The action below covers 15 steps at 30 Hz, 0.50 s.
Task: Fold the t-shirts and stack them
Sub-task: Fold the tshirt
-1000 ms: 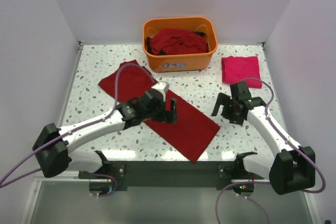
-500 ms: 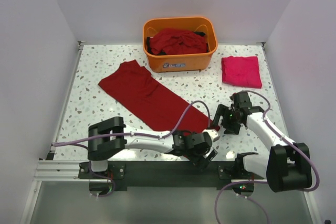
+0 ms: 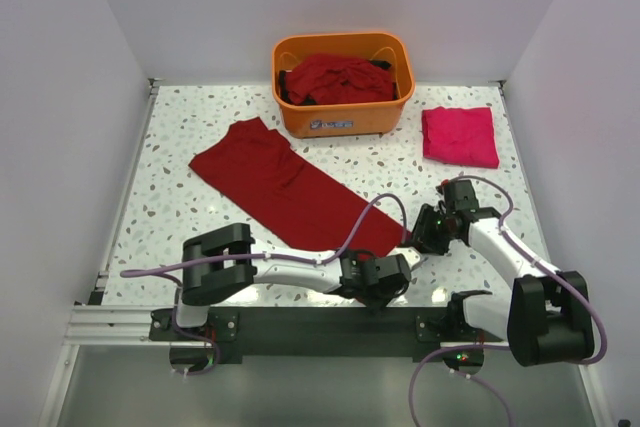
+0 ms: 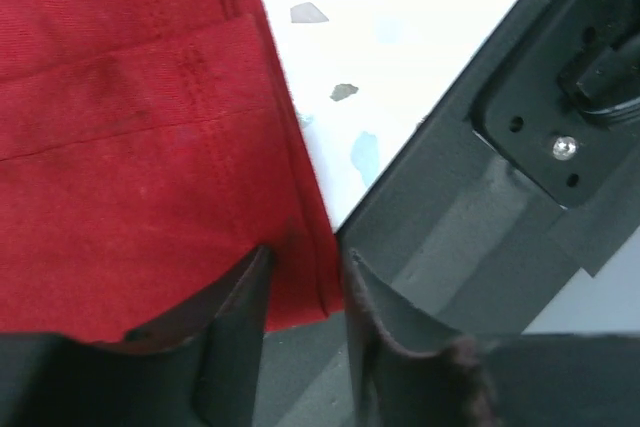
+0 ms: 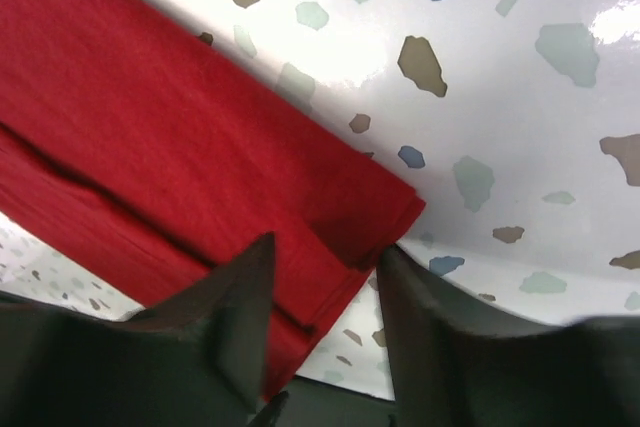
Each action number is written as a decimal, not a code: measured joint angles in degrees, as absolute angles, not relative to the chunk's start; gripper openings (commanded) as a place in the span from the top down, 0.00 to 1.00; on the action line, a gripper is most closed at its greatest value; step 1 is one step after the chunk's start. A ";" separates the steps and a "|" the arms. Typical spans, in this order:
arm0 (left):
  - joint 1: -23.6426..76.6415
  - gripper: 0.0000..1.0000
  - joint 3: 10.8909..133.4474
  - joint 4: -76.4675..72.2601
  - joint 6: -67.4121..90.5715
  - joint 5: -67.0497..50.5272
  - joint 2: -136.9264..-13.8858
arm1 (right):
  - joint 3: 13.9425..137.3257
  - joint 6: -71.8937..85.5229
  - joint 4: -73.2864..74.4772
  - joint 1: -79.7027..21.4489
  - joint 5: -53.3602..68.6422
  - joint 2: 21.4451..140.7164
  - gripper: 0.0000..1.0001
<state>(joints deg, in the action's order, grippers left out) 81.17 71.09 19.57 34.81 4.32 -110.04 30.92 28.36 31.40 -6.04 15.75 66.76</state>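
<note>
Top view: dark red shirt (image 3: 290,187) lies diagonally on the table (image 3: 180,147); left gripper (image 3: 385,282) at its near corner, right gripper (image 3: 420,239) at its right corner, jaws unreadable from here. Left wrist shows a stitched hem between narrow-set fingers (image 4: 235,317); right wrist shows a layered fold between narrow-set fingers. I can't tell if either pinches.

Both arms stretch low toward the middle, the left gripper (image 3: 380,283) and right gripper (image 3: 414,245) pointing down near each other, each with jaws partly apart.
</note>
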 measured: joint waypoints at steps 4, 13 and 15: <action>81.21 0.80 71.35 20.51 34.83 5.98 -110.30 | 29.80 28.47 30.65 -6.04 15.49 67.66 0.69; 81.67 1.00 73.08 22.37 35.33 9.45 -111.39 | 29.21 28.99 32.42 -6.04 11.86 64.97 0.59; 81.80 1.00 73.08 22.37 35.38 9.82 -111.39 | 29.23 29.28 33.36 -6.04 11.03 63.13 0.56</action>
